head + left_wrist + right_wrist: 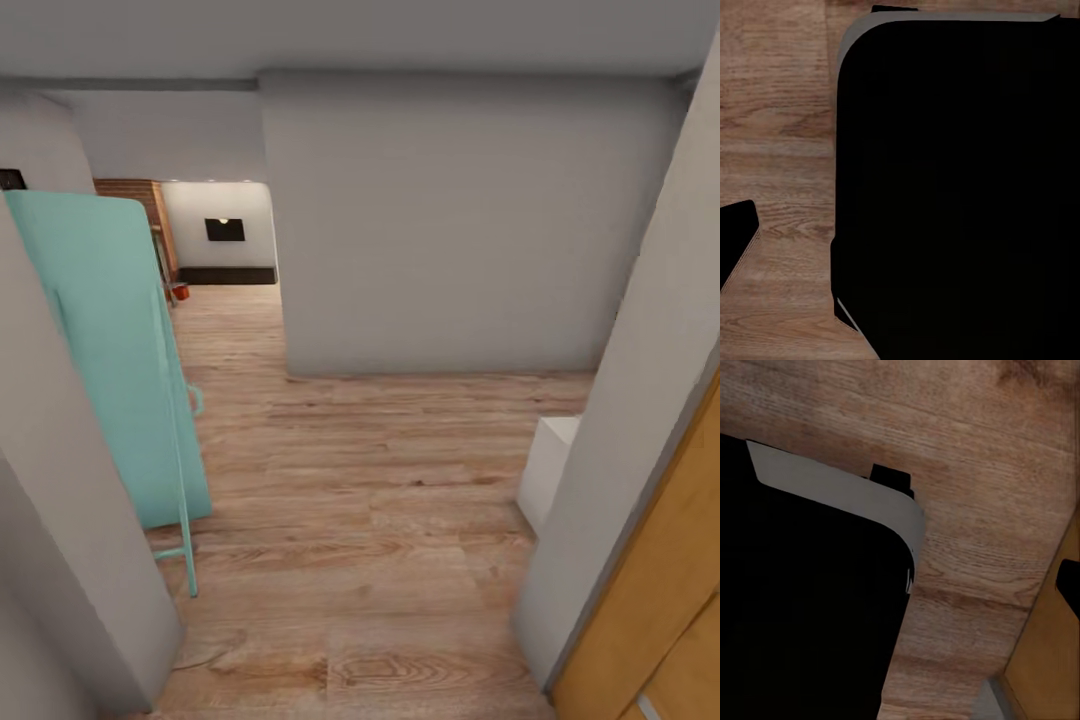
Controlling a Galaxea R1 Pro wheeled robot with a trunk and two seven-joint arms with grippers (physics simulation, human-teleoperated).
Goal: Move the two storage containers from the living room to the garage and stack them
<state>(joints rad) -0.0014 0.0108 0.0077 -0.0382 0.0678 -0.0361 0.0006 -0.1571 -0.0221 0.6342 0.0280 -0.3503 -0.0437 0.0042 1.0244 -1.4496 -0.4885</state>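
Robot faces a hallway of wood floor (pixel 330 560), teal standing panel at left. One red container (pixel 181 291) sits far ahead by the brick wall (pixel 130 195). Drive straight, clear of the panel. Gripper states: cannot tell.

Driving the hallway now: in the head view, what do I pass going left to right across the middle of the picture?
Grey wall edge → turquoise standing panel → wood-plank floor → white box → grey wall → orange-brown wooden door.
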